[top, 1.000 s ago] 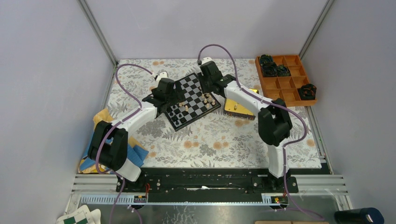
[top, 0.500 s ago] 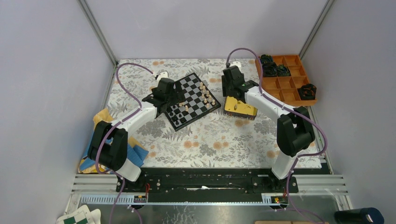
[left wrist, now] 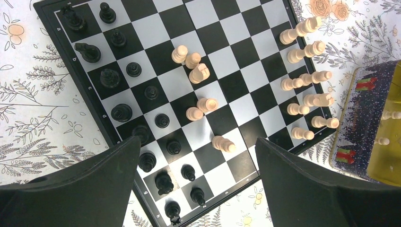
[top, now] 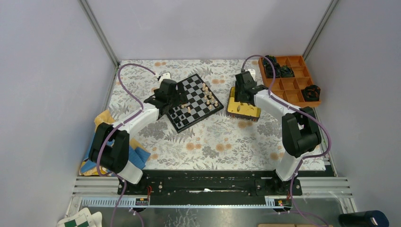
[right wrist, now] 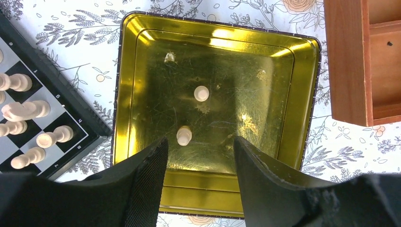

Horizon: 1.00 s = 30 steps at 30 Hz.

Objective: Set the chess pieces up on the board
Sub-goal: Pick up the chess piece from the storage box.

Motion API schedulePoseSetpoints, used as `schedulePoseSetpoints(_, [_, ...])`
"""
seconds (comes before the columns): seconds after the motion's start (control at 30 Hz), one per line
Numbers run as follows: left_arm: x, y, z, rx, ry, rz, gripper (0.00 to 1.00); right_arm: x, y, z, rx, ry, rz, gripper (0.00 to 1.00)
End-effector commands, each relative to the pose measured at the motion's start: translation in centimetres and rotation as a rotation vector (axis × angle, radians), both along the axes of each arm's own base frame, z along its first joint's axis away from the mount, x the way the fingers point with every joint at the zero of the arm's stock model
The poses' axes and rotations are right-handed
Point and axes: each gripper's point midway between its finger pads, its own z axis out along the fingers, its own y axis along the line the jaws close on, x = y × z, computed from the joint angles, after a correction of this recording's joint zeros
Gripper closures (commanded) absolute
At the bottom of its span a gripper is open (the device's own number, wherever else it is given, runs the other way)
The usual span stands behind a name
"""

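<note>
Chess pieces [right wrist: 184, 135] lie beneath right end effector [right wrist: 199, 144].

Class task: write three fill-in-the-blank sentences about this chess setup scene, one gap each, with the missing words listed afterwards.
1. The right pincer hangs above the gold tin, which holds ____ light pieces.
2. The left pincer hovers over the board with its jaws wide ____.
3. The chess pieces along the board's edge farthest from the tin are ____.

Missing words: two; open; black
</note>
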Motion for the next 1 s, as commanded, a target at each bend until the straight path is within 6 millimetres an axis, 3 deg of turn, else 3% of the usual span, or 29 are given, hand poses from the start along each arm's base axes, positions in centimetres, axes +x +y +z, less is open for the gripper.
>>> schedulePoseSetpoints(0.0, [1.2, 0.1, 1.9, 0.003, -0.055, -0.003, 0.01, 1.4, 0.4, 0.7, 0.057, -0.054, -0.019, 0.41])
schedulePoseSetpoints(0.97, [1.9, 0.9, 0.7, 0.029, -0.029, 0.016, 0.01, 4.8, -0.1, -2.7, 0.058, -0.01, -0.038, 0.54])
